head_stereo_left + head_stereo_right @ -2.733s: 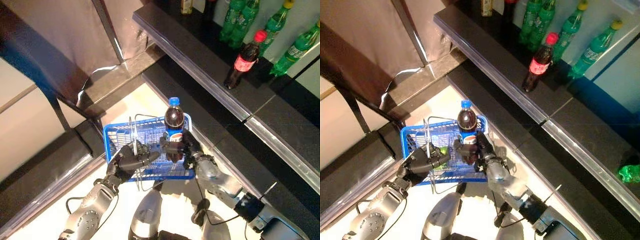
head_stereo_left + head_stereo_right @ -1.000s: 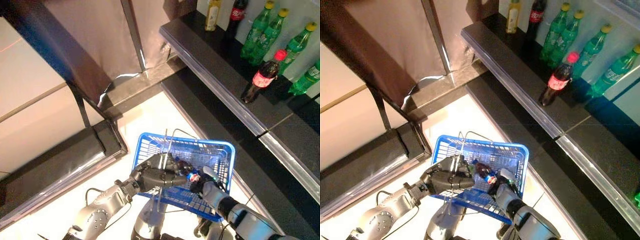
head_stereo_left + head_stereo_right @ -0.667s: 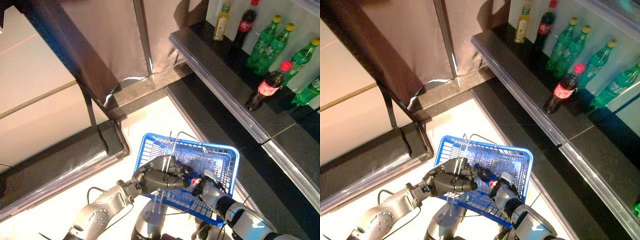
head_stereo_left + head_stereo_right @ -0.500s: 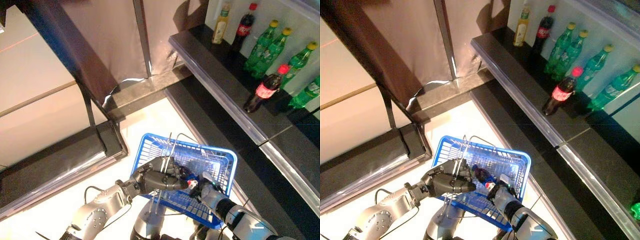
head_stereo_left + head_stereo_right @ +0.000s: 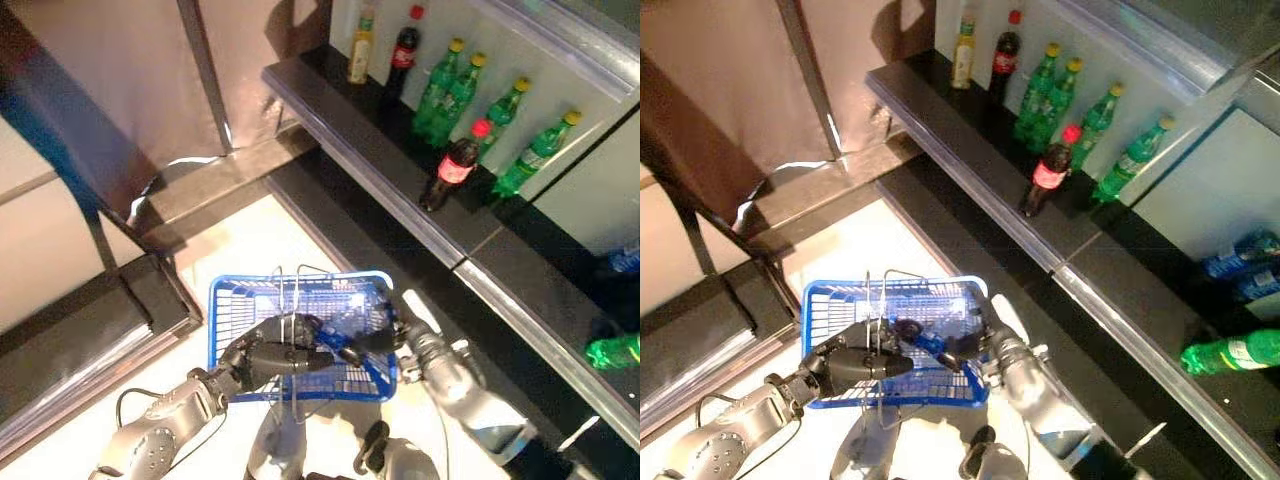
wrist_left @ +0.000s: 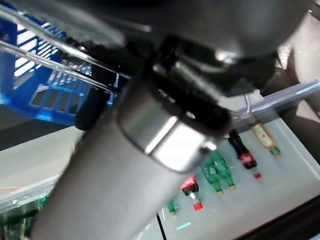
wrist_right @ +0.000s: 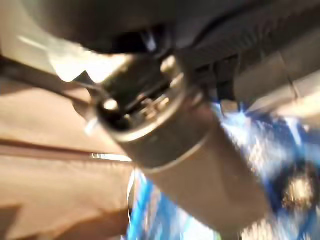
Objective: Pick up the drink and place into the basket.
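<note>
- The left hand is curling its fingers round the basket handles, which are standing up as thin wire loops, so the basket is hanging level in front of the robot with its mouth facing up to take the drink.
- The right hand is reaching over the basket's right rim, low inside the opening; I judge it is there to lay the bottle down rather than drop it.
- The drink, a dark bottle with a blue label, is lying tilted inside the basket, between the two hands.
- The right hand's fingers are open and parting from the bottle; they are dark and small against the mesh, and the wrist views are not helping.
- A ledge is running along the wall to the right, carrying a red-capped cola, several green bottles and a yellow one, well apart from the basket.
- The task is looking nearly done, since the drink is already within the basket walls.
</note>
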Robot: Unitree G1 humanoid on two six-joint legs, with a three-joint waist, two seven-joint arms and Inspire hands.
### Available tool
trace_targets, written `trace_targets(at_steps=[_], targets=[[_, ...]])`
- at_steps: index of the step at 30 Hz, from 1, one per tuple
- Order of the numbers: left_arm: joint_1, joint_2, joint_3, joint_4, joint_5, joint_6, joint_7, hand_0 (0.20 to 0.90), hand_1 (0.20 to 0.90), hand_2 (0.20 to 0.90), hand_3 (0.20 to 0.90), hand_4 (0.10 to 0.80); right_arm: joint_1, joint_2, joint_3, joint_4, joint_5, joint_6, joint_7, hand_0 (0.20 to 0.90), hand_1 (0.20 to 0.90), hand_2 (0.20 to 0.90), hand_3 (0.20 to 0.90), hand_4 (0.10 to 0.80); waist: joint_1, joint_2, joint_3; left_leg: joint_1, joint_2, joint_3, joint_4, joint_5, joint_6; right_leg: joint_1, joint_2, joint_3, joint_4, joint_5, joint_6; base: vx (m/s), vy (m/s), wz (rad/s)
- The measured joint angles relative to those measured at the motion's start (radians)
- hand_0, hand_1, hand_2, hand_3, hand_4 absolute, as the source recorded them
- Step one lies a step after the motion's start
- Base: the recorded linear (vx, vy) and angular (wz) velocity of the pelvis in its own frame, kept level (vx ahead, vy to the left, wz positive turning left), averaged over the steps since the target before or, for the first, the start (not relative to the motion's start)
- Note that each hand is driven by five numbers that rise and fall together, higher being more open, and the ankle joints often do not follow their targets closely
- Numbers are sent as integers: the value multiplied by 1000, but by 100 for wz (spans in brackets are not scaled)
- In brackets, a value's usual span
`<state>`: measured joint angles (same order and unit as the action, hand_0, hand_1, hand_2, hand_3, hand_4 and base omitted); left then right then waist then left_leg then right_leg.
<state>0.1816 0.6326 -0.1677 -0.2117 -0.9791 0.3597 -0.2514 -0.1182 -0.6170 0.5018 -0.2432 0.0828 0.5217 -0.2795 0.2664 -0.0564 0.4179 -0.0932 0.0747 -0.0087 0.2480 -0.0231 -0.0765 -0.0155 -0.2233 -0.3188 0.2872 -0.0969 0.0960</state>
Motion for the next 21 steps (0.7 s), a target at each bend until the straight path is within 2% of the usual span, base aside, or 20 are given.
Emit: trace_targets(at_steps=[4, 7, 12, 15, 21], targets=[[55, 7, 45, 7, -10, -29, 5, 300, 300, 300, 200, 100, 22, -85, -86, -64, 39, -1, 26, 900, 900, 900, 900, 800, -17, 0, 0, 7, 6, 3, -1, -3, 1, 23, 13, 1, -42, 21, 0, 53, 38, -4], [93, 6, 73, 11, -48, -47, 24, 300, 300, 300, 200, 100, 63, -111, -137, -127, 69, -24, 49, 900, 900, 900, 900, 800, -22, 0, 0, 20, 7, 18, -4, -7, 5, 32, 13, 11, -51, 24, 2, 33, 42, -11], [138, 0, 90, 16, -90, -85, 65, 300, 300, 300, 200, 100, 160, -171, -204, -249, 186, -138, 92, 900, 900, 900, 900, 800, -41, 2, 1, 48, 7, 45, -4, -20, 11, 64, 14, 26, -81, 37, 14, 27, 40, -9], [162, -1, 102, 16, -90, -95, 73, 300, 300, 300, 200, 100, 185, -176, -243, -261, 264, -216, 126, 900, 900, 900, 900, 800, -52, 1, 1, 61, 7, 68, -10, -22, 14, 67, 11, 39, -84, 38, 15, 22, 54, -11], [179, -35, 99, 63, -85, -146, 139, 300, 300, 300, 200, 100, 223, -169, -259, -255, 333, -271, 167, 900, 900, 900, 900, 800, -84, -3, -2, 93, 8, 92, -31, -22, 15, 84, 12, 59, -106, 52, 23, -8, 22, -10]])
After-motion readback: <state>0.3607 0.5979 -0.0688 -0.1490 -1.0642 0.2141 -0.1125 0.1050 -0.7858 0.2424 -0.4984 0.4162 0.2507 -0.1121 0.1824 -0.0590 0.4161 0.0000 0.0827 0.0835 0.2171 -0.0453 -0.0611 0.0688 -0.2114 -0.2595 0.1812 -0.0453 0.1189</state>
